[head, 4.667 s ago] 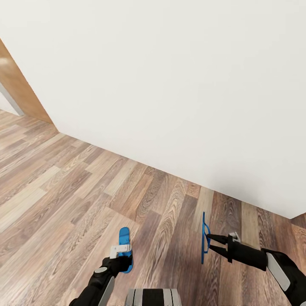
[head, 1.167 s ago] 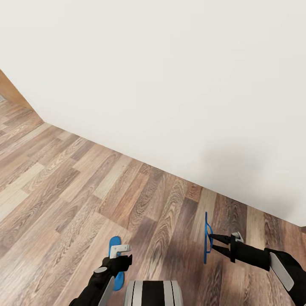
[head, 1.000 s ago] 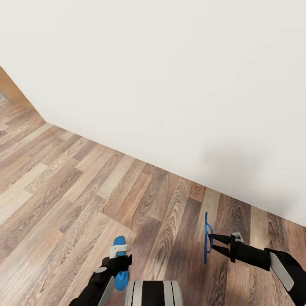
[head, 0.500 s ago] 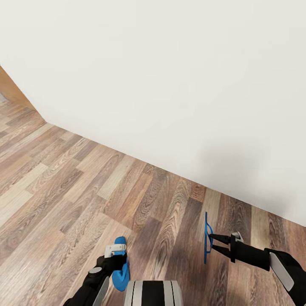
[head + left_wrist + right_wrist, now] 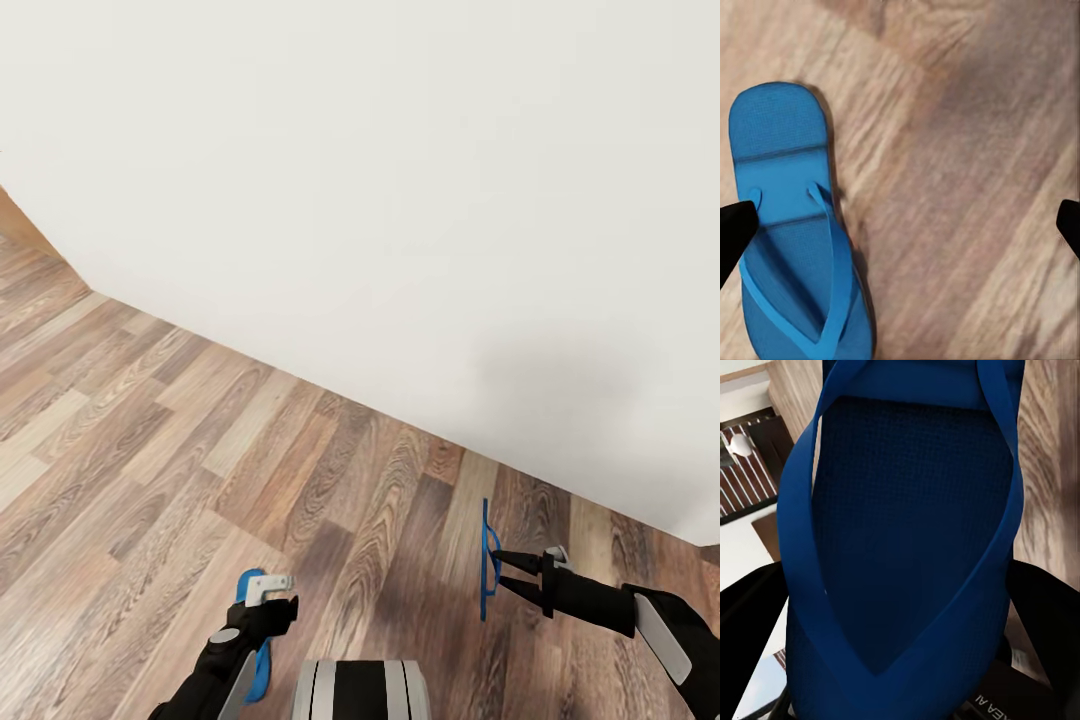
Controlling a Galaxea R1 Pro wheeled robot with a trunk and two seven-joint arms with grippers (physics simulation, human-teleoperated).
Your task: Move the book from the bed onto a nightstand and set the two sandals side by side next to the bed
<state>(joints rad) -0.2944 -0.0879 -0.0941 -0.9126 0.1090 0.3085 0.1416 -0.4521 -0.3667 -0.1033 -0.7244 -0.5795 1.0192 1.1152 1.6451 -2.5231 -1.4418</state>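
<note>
White wall (image 5: 400, 200) and plank floor (image 5: 150, 440) are faced. One sandal (image 5: 486, 560) is clamped edge-up by the right gripper (image 5: 496, 570); the other sandal (image 5: 791, 225) lies flat under the spread left gripper (image 5: 268, 585). Sandal placing is judged underway; setting the held one alongside would follow.

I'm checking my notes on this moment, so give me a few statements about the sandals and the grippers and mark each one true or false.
1. The right gripper holds a blue sandal edge-on above the floor. True.
2. The left gripper is clamped on the other sandal. False: its fingers are spread wide, and the sandal lies flat on the floor below it.
3. Both sandals lie side by side on the floor. False: one is held by the right gripper.
4. A plain white wall stands ahead. True.
</note>
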